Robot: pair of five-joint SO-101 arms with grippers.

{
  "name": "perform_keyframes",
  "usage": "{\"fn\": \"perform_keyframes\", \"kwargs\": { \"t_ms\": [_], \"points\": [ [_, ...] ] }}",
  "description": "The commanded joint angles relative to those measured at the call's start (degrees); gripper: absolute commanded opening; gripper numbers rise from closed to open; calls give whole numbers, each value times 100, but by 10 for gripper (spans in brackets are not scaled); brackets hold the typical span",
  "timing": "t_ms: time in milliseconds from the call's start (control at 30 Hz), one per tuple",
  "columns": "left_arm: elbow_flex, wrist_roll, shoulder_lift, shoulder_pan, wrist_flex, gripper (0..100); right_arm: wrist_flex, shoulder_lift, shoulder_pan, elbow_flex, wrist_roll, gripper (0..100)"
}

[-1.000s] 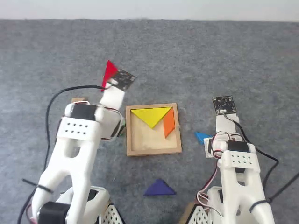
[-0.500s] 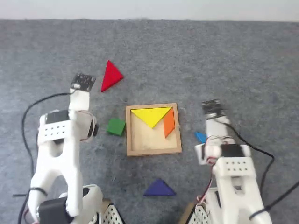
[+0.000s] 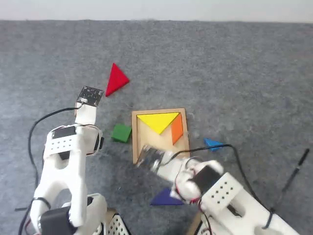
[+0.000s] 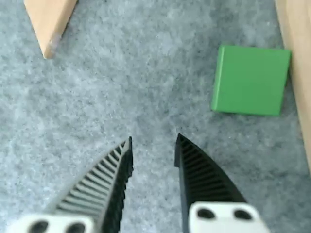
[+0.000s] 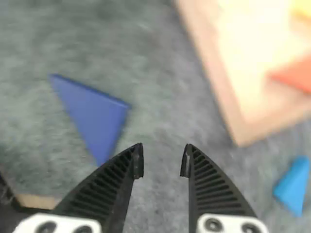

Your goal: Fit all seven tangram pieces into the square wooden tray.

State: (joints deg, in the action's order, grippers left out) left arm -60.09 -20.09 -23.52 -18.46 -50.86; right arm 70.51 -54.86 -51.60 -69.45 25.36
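bench (image 3: 244,63), grey carpet, read from the high view with the tray as the clock centre.

nearest: dark blue triangle (image 3: 165,198) flat on the carpet at 6 o'clock, well apart from the tray.

right claw (image 5: 162,162): narrow gap between the toothed fingers, nothing in it. the tips hang over bare carpet between the dark blue triangle and the tray's 5 o'clock corner. in the high view this arm lies slantwise from 5 o'clock, its blurred head over the 7 o'clock corner.

tray (image 3: 134,139), square, pale wood, mid-bench. two pieces inside: yellow triangle (image 3: 157,121) along the 12 o'clock wall with its point toward the centre, and orange piece (image 3: 177,129) against the 3 o'clock wall, touching the yellow one. the rest of the floor is bare wood.

light blue triangle (image 3: 213,144) on the carpet at 4 o'clock, near the tray but not touching.

green square (image 3: 121,132) at 9 o'clock, just beside the tray's outer wall.

left claw (image 4: 153,145): narrow gap too, holding nothing, over bare carpet, apart from the green square. pale wooden wedge (image 4: 48,19) lies farther along the carpet; its full shape is cut off.

farthest: red triangle (image 3: 116,79) at 11 o'clock, well apart.
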Motion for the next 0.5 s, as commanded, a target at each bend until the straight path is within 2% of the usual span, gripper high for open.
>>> {"fn": "perform_keyframes", "kwargs": {
  "t_ms": [0,100,167,300,467],
  "points": [
    [57,-70,9,-44,88,138,40,-163,-488,334,105,192],
    [57,-70,9,-44,88,138,-4,-163,-620,334,105,299],
    [57,-70,9,-44,97,138,-4,-163,-787,334,132,337],
    [4,-70,9,-44,211,138,171,-154,-1446,316,475,339],
    [4,-70,9,-35,211,138,198,-145,-2018,255,519,339]
  ]
}}
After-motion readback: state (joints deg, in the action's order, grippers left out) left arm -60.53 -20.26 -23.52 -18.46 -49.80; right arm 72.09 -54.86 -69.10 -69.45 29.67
